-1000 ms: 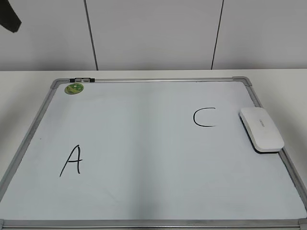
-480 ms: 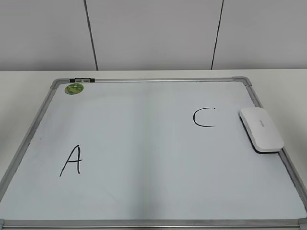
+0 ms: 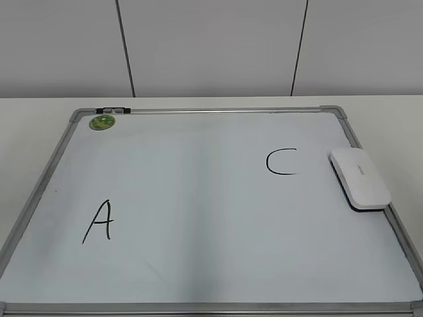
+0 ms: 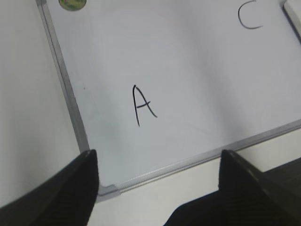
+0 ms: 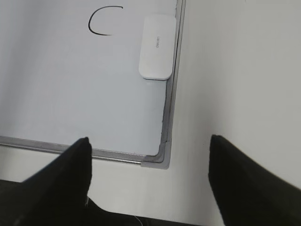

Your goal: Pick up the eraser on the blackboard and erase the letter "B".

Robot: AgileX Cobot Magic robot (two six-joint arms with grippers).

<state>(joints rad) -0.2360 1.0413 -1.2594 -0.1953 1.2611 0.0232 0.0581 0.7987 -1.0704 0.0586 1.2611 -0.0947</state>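
Comparing a second back, a dark arm tip at the exterior view's top-left has gone. No letter "B" shows on the blackboard [image 3: 198, 218]; the eraser [image 3: 360, 177] lies at its right edge; both grippers [image 4: 157, 162] [image 5: 148, 148] hang spread, empty.

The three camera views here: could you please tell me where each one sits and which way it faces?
Exterior view: in front of the table, looking down at a slant over the blackboard toward the wall; no robot part shows.
Left wrist view: above the board's near left corner, facing the "A"; the open left gripper frames the bottom.
Right wrist view: above the near right corner, facing the eraser and the "C"; the open right gripper shows.
Shared: all three see the "C".
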